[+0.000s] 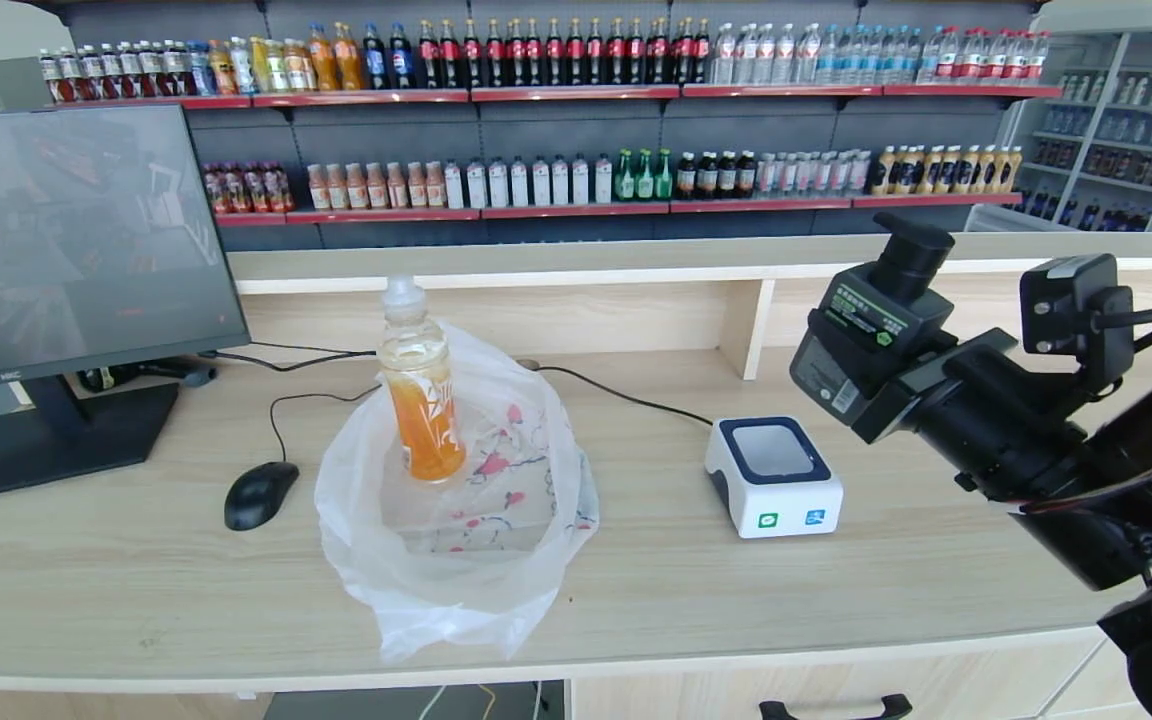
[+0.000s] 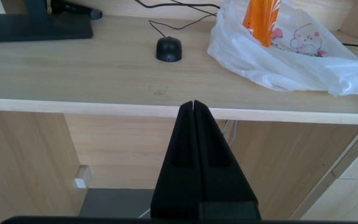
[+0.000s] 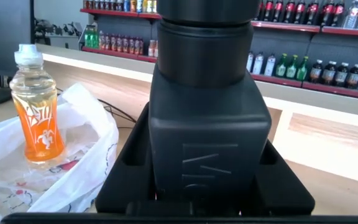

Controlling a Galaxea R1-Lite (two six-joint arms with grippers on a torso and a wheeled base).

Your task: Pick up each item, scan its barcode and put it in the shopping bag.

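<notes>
My right gripper (image 1: 904, 372) is shut on a black square bottle (image 1: 871, 310) with a black cap and a green label. It is held tilted in the air, above and to the right of the white barcode scanner (image 1: 772, 477). In the right wrist view the black bottle (image 3: 207, 118) stands between the gripper (image 3: 207, 183) fingers. An orange drink bottle (image 1: 421, 400) stands upright inside the open white shopping bag (image 1: 456, 530) at the counter's middle. My left gripper (image 2: 194, 107) is shut on nothing, low in front of the counter's front edge.
A monitor (image 1: 66, 240) stands at the left, with a black mouse (image 1: 260, 494) and its cable beside the bag. A raised wooden ledge (image 1: 636, 262) runs along the back of the counter (image 1: 736, 590). Shelves of drinks (image 1: 576, 60) fill the wall behind.
</notes>
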